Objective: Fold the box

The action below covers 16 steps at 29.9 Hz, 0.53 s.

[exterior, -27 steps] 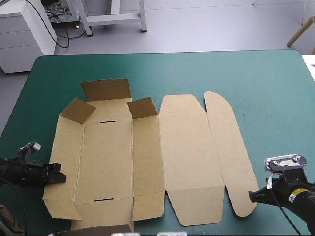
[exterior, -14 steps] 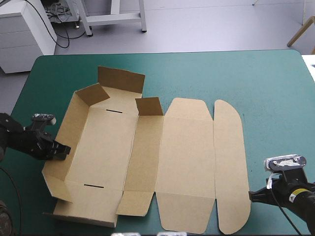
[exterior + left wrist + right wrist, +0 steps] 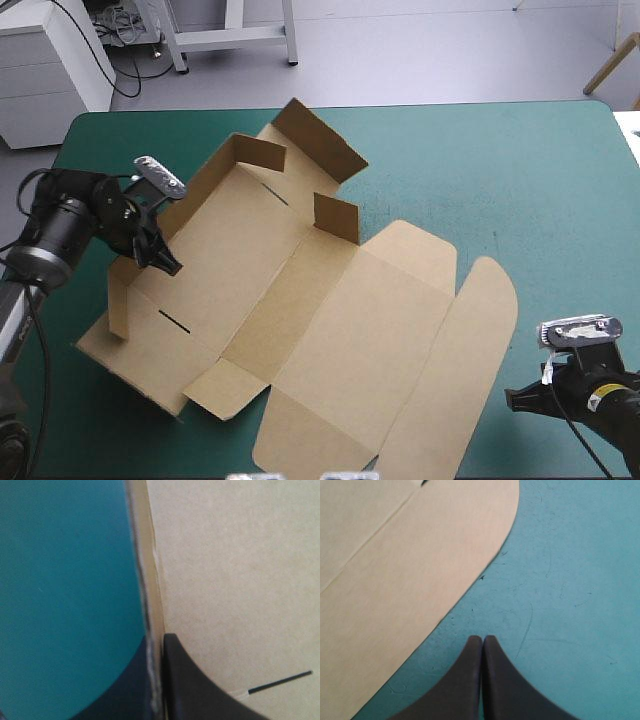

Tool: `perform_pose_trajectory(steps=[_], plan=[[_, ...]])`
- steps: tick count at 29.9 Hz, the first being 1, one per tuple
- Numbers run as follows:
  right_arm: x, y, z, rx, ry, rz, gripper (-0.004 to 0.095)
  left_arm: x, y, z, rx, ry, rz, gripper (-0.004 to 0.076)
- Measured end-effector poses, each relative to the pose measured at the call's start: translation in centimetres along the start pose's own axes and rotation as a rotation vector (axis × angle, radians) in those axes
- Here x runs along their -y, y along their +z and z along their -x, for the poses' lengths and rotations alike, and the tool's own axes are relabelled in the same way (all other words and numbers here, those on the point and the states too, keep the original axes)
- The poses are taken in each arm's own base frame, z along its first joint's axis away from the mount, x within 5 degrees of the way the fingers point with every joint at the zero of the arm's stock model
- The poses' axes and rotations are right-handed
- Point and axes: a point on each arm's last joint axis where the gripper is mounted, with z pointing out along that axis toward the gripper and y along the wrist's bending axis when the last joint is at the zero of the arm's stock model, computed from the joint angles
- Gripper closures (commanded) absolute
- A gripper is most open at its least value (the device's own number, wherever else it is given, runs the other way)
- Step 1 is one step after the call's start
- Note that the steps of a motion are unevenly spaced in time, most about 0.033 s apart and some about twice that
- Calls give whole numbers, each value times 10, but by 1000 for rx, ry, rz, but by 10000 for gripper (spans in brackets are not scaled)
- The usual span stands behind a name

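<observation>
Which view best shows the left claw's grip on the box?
Left wrist view: the left claw pinches the box wall close up. The high view shows it small; the right wrist view shows only the rounded flap.

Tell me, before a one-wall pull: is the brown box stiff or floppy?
Probably stiff: raised flaps of the box stand unsupported. Likely light: its wall looks thin between the fingers of the left gripper. May hinge at creases.

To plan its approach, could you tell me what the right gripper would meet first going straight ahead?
Probably the rounded outer flap of the brown cardboard box, just past a strip of teal-green cover.
</observation>
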Motion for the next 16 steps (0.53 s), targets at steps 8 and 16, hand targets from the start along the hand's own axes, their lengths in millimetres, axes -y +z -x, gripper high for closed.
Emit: perform_pose_trajectory(steps=[8,16], plan=[[0,0,0,0,0,0,927,46,7,60,142,404,225,734],[0,0,0,0,0,0,927,98,6,103,344,714,363,734]])
